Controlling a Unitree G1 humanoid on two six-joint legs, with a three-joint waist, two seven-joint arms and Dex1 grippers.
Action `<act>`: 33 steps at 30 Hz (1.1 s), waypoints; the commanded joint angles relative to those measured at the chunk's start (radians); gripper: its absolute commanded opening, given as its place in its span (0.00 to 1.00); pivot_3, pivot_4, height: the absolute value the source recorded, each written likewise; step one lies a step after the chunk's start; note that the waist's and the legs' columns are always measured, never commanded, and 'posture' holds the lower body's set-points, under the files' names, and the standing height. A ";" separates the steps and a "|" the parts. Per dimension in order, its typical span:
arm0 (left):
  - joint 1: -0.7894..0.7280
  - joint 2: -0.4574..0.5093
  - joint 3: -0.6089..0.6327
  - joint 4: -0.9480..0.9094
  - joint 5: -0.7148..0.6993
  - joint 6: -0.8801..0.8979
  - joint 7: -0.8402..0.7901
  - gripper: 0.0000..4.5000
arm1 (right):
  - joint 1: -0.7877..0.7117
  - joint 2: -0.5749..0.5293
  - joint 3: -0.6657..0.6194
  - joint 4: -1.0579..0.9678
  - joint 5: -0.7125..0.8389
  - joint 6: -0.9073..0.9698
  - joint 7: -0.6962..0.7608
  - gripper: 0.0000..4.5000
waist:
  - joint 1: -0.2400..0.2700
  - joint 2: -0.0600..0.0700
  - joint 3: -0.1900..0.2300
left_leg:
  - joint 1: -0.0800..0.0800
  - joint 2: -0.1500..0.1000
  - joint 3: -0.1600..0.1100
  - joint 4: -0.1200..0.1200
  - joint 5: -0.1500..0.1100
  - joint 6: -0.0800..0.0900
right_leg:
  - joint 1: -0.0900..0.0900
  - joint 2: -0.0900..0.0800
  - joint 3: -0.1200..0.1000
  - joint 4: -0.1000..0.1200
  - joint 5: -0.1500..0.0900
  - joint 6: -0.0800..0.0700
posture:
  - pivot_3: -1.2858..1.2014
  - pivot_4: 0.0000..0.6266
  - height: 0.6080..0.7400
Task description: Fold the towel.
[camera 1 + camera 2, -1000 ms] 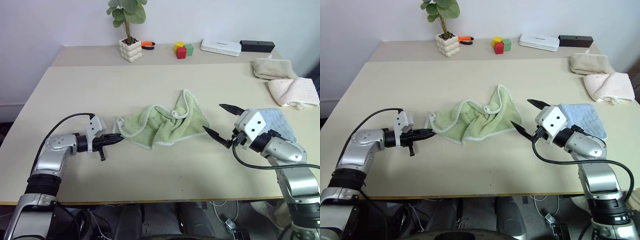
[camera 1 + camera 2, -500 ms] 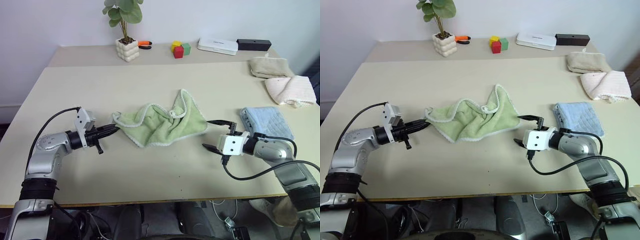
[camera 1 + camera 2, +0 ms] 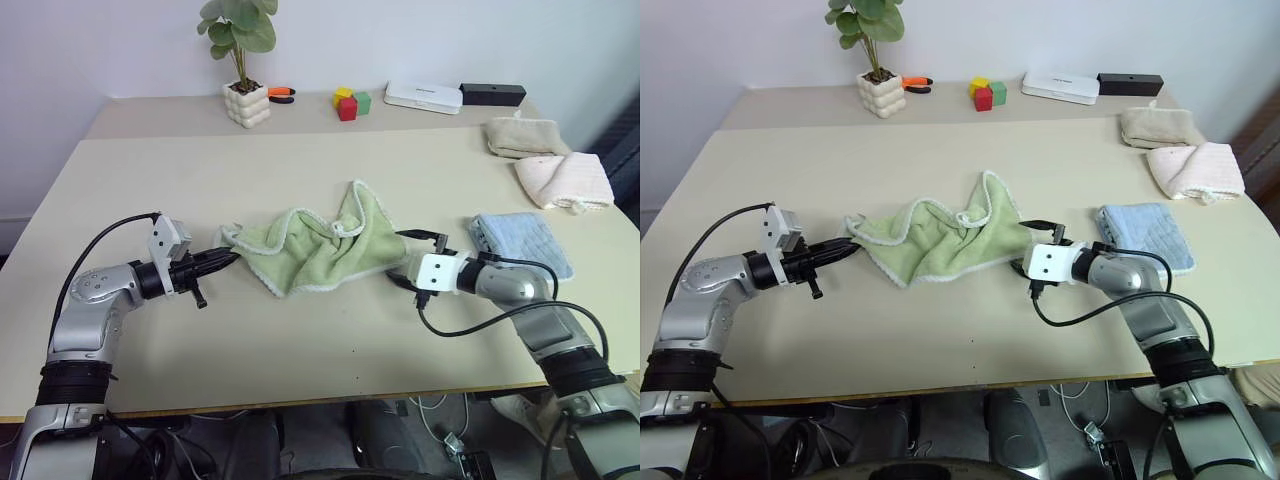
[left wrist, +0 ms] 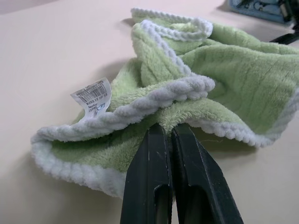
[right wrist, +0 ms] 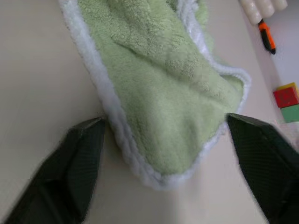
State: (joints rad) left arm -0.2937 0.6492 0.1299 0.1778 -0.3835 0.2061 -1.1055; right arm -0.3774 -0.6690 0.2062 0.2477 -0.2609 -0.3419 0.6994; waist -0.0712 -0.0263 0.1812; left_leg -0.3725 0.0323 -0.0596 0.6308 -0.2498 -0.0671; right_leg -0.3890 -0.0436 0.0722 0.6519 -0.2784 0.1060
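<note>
The light-green towel [image 3: 320, 250] lies crumpled in the middle of the table, its white edging showing all round. My left gripper [image 3: 225, 258] is shut on the towel's left corner, next to the small white tag [image 4: 93, 95]; the two black fingers [image 4: 156, 154] pinch the edging. My right gripper [image 3: 400, 257] is low at the towel's right corner, open. Its fingers [image 5: 84, 154] stand on either side of that corner [image 5: 163, 154] without pressing it.
A folded light blue towel [image 3: 520, 240] lies just right of my right gripper. Beige [image 3: 520, 137] and cream-pink [image 3: 562, 180] folded towels sit further back on the right. Along the back edge stand a potted plant [image 3: 246, 100], coloured blocks [image 3: 347, 103], a white box [image 3: 423, 96] and a black box [image 3: 492, 94].
My right gripper dropped and moved left from beside the blue towel to the green towel's right corner, its fingers now closer together. The left gripper kept its hold, rising slightly.
</note>
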 commanded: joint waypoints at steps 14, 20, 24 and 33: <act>0.009 0.055 0.057 -0.066 -0.054 0.089 -0.012 0.00 | 0.005 -0.040 -0.054 -0.075 0.080 0.174 0.045 0.02 | 0.027 0.001 0.001 | -0.002 -0.001 0.000 0.000 0.000 0.000 | -0.001 -0.001 0.000 -0.002 0.000 0.000 | 0.52 0.24 1.00; 0.004 0.155 0.123 -0.024 -0.073 0.101 -0.026 0.00 | 0.110 -0.272 -0.226 -0.390 0.368 0.467 0.320 0.02 | 0.029 0.007 0.008 | -0.011 -0.001 0.000 -0.001 0.000 0.000 | -0.009 -0.002 -0.001 -0.002 0.001 0.004 | 0.52 0.24 1.00; -0.173 0.054 0.082 0.120 0.015 -0.043 0.100 0.00 | -0.102 -0.202 -0.222 -0.281 0.355 0.454 0.240 0.02 | 0.026 0.007 0.009 | -0.009 -0.001 0.000 0.001 0.000 -0.001 | -0.008 -0.001 -0.001 -0.002 0.001 -0.002 | 0.52 0.24 1.00; -0.673 -0.066 0.013 0.679 0.177 -0.308 0.261 0.00 | -0.603 -0.024 -0.051 0.383 0.060 0.087 -0.047 0.02 | 0.027 0.006 0.011 | -0.023 -0.002 0.000 0.002 0.002 -0.003 | -0.022 -0.002 -0.001 -0.001 0.005 0.006 | 0.52 0.24 1.00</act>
State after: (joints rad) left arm -0.9050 0.5654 0.1344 0.7777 -0.2481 -0.0040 -0.8871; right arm -0.9141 -0.6868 0.1572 0.5239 -0.1283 -0.1620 0.7406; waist -0.0445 -0.0201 0.1917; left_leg -0.3967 0.0296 -0.0598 0.6322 -0.2473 -0.0710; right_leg -0.4117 -0.0460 0.0714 0.6506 -0.2727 0.1125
